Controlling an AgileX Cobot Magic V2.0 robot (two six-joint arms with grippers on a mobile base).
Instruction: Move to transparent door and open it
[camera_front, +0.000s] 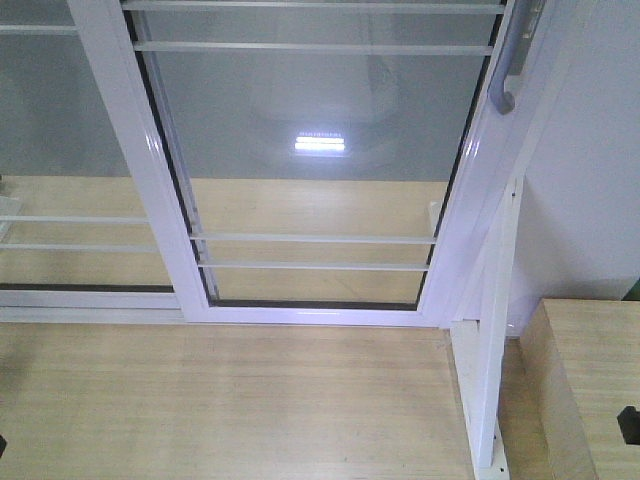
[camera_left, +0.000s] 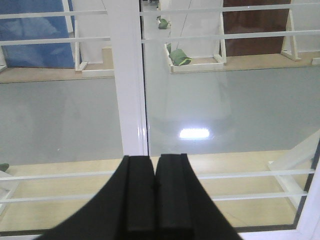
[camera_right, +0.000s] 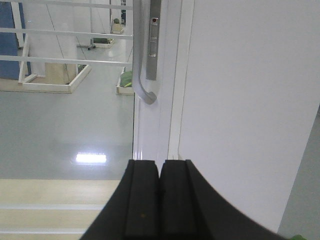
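The transparent door (camera_front: 320, 180) fills the front view: a white-framed glass panel with thin horizontal white bars. Its curved silver handle (camera_front: 515, 60) hangs on the right stile at top right. In the right wrist view the handle (camera_right: 141, 65) stands up and ahead of my right gripper (camera_right: 159, 165), which is shut and empty, well short of it. My left gripper (camera_left: 155, 160) is shut too, with nothing in it, facing the white stile (camera_left: 129, 90) between the two glass panes. Only a sliver of each gripper shows in the front view.
A second white-framed glass panel (camera_front: 60, 150) without a handle sits to the left. A white wall (camera_right: 250, 100) borders the door on the right. Wooden floor (camera_front: 220, 400) runs up to the door track, with a wooden ledge (camera_front: 590, 390) at lower right.
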